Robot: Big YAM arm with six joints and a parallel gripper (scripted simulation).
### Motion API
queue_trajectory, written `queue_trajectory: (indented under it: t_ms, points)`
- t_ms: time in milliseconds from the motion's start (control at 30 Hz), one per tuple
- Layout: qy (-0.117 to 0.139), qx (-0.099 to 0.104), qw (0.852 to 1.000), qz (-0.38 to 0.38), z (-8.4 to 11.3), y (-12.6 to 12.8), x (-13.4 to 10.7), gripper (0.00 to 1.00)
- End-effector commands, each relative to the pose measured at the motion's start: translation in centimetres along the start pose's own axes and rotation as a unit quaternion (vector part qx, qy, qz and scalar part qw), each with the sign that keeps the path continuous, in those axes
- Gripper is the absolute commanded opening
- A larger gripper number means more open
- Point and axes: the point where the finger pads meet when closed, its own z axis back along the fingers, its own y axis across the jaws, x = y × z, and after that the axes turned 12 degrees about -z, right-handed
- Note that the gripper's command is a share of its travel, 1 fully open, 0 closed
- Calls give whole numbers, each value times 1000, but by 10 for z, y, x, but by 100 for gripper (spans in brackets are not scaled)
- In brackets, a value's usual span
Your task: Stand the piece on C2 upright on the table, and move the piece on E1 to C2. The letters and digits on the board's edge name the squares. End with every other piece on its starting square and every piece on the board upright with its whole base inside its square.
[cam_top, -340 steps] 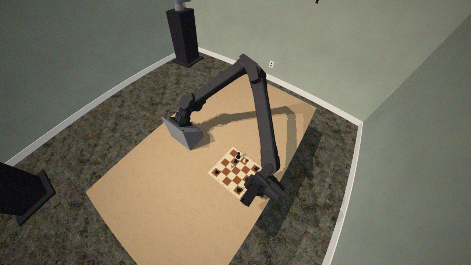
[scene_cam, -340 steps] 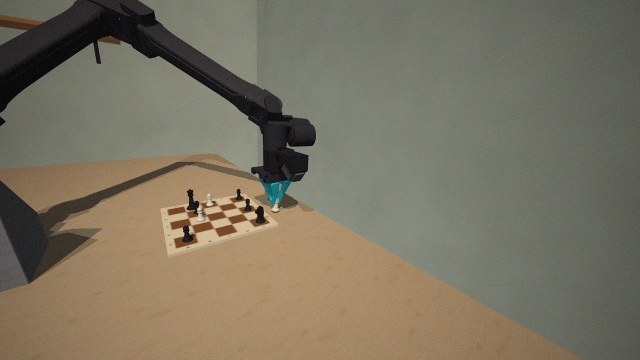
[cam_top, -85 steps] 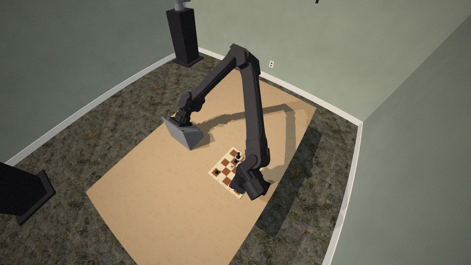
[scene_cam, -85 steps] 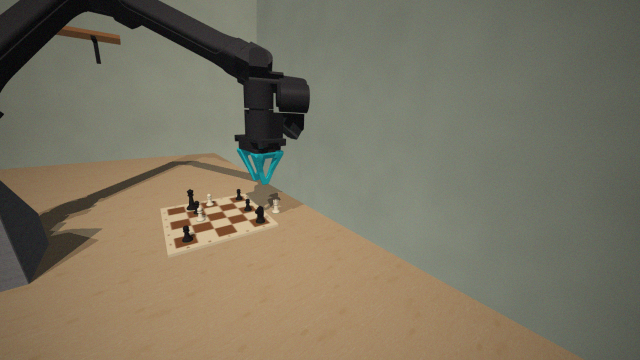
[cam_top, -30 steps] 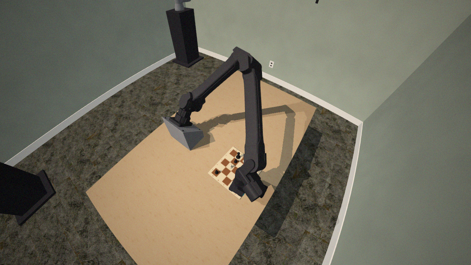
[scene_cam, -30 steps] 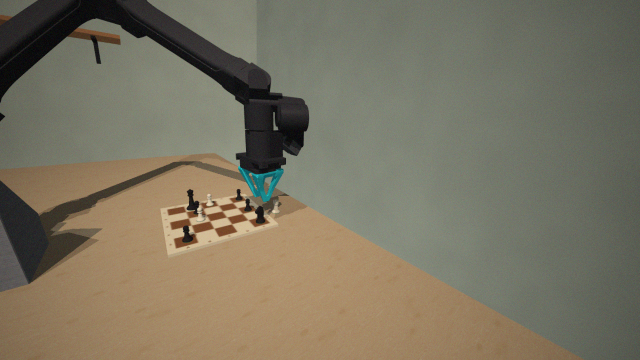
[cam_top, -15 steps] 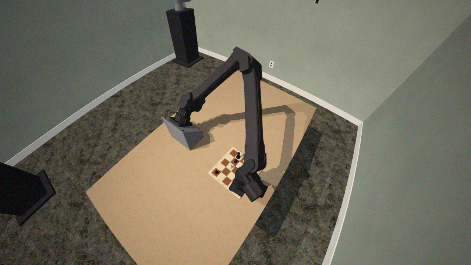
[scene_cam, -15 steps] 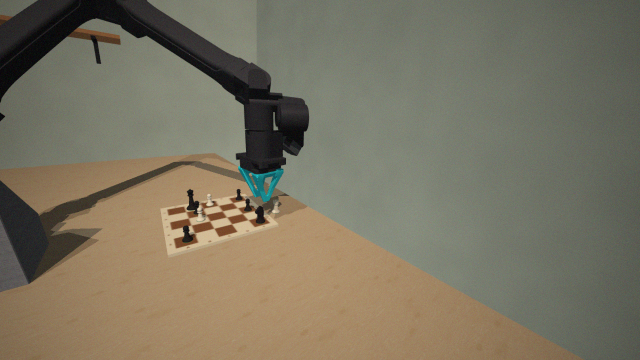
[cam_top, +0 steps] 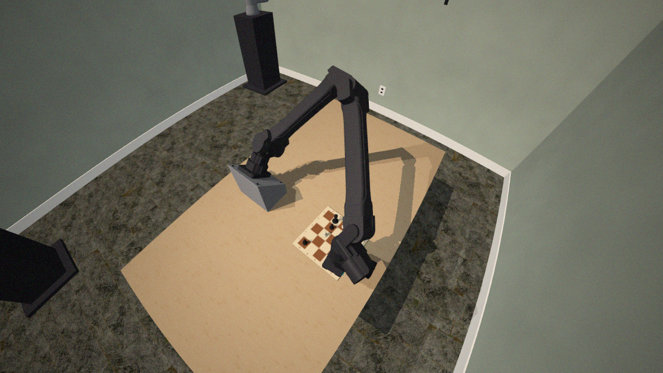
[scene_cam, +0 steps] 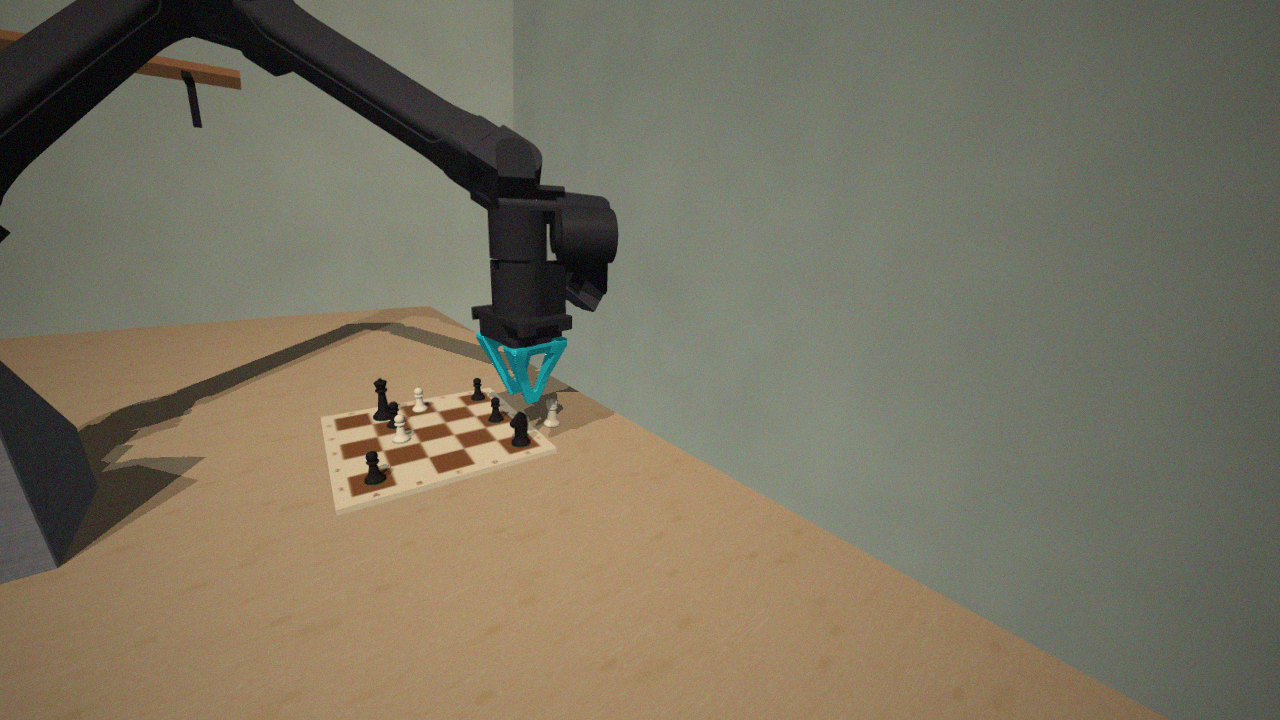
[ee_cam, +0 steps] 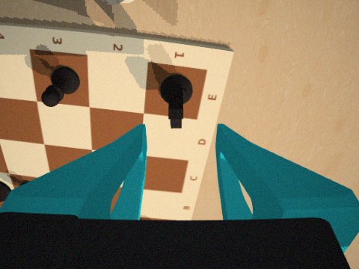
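The small chessboard [scene_cam: 353, 497] [ee_cam: 221, 67] [cam_top: 297, 243] lies on the wooden table. A black piece [ee_cam: 176, 90] [scene_cam: 520, 429] stands upright on E1, at the board's corner. A white piece [scene_cam: 551, 412] stands upright on the table just off the board's edge, beyond the 2 and 3 marks. My teal gripper [ee_cam: 181, 127] [scene_cam: 528, 392] hangs a little above the board's E and D rows, open and empty, its tips just short of the E1 piece. My left finger hides C2 in the wrist view.
A black pawn [ee_cam: 62, 82] [scene_cam: 494, 409] stands on E3. Several more black and white pieces, such as a tall black one [scene_cam: 381, 400] and a white pawn [scene_cam: 418, 399], stand farther along the board. The table's edge runs close beside the board. The arm's grey base [cam_top: 257, 185] sits at the table's opposite edge.
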Motion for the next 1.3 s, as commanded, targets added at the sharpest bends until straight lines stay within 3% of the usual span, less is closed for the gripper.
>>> queue_trajectory:
  t_ms: [0, 1267]
  points:
    - [11, 1, 1000, 1, -14, 4, -1, 36]
    - [12, 2, 1000, 2, -16, 4, -6, 36]
